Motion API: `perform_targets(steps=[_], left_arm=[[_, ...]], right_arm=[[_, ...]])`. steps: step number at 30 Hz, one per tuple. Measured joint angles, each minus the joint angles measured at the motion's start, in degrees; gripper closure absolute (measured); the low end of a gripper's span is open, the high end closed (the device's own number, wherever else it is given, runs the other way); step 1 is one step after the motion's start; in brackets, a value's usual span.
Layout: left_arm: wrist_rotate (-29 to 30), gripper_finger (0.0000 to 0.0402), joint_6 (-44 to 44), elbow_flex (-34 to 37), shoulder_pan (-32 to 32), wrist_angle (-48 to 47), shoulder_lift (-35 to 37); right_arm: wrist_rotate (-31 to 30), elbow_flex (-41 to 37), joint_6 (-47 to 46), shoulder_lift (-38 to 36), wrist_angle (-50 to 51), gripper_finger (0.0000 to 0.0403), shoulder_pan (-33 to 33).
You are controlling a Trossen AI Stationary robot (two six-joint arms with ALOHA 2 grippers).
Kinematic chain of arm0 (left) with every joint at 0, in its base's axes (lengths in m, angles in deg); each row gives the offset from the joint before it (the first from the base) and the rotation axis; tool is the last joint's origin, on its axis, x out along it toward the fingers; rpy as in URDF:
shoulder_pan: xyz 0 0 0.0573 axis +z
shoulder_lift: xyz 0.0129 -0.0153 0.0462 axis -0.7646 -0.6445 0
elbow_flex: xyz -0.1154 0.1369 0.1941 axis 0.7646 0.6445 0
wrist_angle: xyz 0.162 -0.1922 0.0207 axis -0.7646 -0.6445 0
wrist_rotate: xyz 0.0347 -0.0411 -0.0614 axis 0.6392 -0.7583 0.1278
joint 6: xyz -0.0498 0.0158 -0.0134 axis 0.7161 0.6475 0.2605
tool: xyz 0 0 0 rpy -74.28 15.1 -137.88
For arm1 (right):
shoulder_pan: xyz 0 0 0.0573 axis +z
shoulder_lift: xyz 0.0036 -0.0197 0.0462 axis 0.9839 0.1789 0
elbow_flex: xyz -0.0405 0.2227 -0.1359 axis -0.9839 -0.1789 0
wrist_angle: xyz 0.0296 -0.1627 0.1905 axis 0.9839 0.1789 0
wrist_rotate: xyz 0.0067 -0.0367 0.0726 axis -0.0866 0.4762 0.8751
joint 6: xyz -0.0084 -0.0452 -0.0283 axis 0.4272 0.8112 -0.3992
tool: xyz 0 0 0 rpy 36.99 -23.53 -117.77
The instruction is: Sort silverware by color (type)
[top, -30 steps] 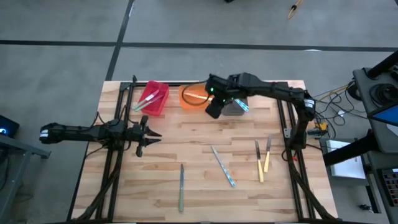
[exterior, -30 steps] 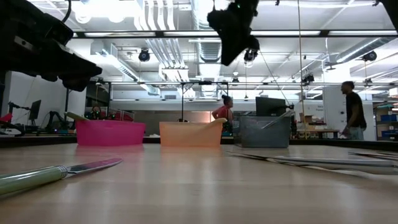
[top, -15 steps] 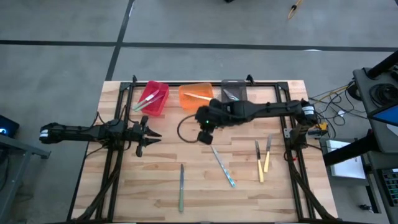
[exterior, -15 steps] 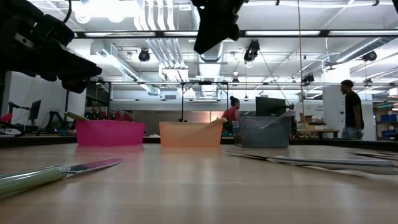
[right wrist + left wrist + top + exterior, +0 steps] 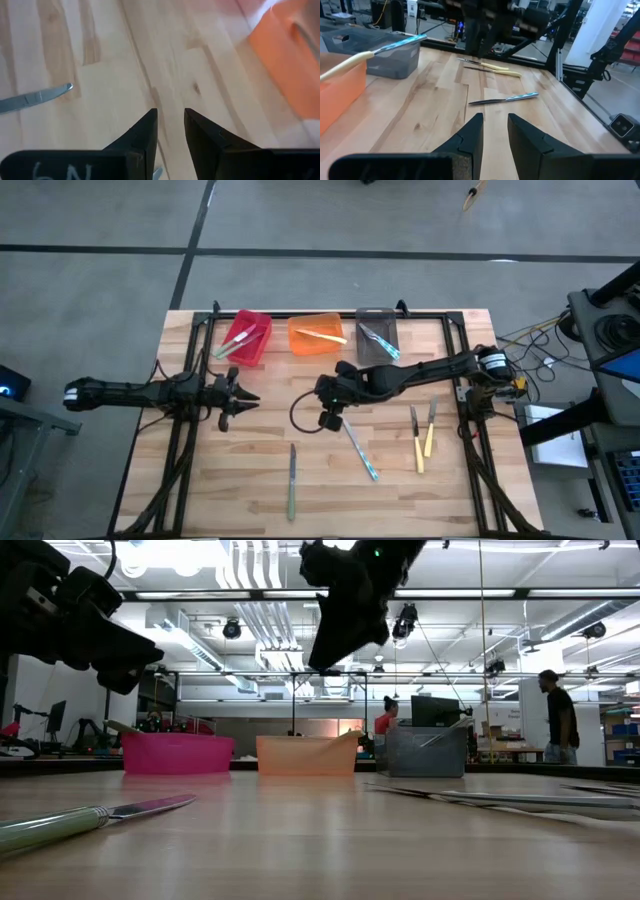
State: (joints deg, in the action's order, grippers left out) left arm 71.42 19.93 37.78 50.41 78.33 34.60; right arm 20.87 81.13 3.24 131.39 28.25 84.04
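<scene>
On the table lie a green-handled knife [image 5: 292,485], a blue-handled knife [image 5: 358,448] and two yellow-handled pieces [image 5: 415,442] [image 5: 430,428]. Other silverware rests in the red bin [image 5: 247,338], the orange bin [image 5: 317,335] and the grey bin [image 5: 377,338]. My right gripper [image 5: 327,418] [image 5: 170,114] hangs open and empty over the mid-table, tilted down, just above the blue knife's blade end. My left gripper [image 5: 236,395] [image 5: 495,119] waits open and empty at the left, pointing level toward the table's right.
The three bins stand in a row along the far edge. Bare wood lies between the left gripper and the green knife. A black cable loop [image 5: 298,416] hangs beside the right gripper. People stand in the room beyond the table.
My right gripper has swung from above the orange and grey bins toward the table's near edge and a little left, sinking and tipping further down, and now hangs over the blue-handled knife's blade end. The silverware on the table has stayed where it was.
</scene>
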Motion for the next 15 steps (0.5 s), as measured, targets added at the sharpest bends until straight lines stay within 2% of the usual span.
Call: perform_targets(steps=[9, 15], left_arm=[[1.83, 0.0331, 4.84, 0.0, 0.0, 0.0, -0.02], [3.85, 0.0331, 5.99, 0.0, 0.0, 0.0, -0.02]], right_arm=[[0.03, -9.35, -3.16, -0.11, -8.66, 0.0319, 0.55], [0.02, -11.6, -4.09, -0.11, -10.35, 0.0326, 0.69]])
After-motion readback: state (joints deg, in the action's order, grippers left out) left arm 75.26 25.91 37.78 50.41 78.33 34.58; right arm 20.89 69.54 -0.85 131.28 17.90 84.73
